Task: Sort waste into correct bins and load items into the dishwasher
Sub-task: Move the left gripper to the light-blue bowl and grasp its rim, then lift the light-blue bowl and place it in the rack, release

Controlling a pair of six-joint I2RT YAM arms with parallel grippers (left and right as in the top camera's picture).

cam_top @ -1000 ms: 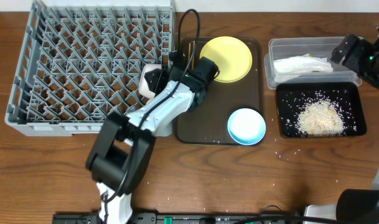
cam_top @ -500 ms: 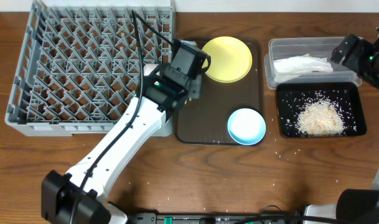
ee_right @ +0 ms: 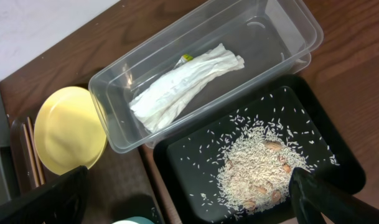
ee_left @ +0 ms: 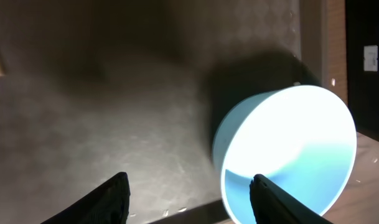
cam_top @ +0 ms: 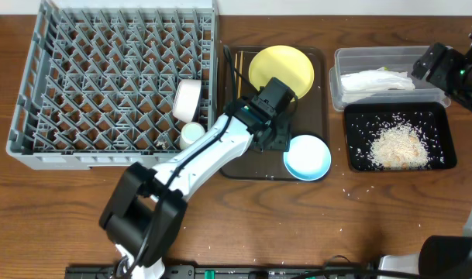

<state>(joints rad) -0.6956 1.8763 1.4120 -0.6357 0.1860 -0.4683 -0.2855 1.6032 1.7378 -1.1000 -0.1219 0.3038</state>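
Light blue bowl [cam_top: 307, 156]: front right corner of the brown tray [cam_top: 317, 116]
Handling: rigid, smooth, probably light plastic; pinch the near rim
Left gripper [ee_left: 189, 186]: fingers apart, empty, just beside the bowl
Right gripper [ee_right: 183, 208]: fingers apart, empty

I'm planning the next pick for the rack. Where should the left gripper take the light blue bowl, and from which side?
The light blue bowl sits upright, mouth up, on the brown tray, its round body likely too wide to span. Pinch the thin rim on the side nearest the open left gripper, coming from above, one finger inside, one outside.
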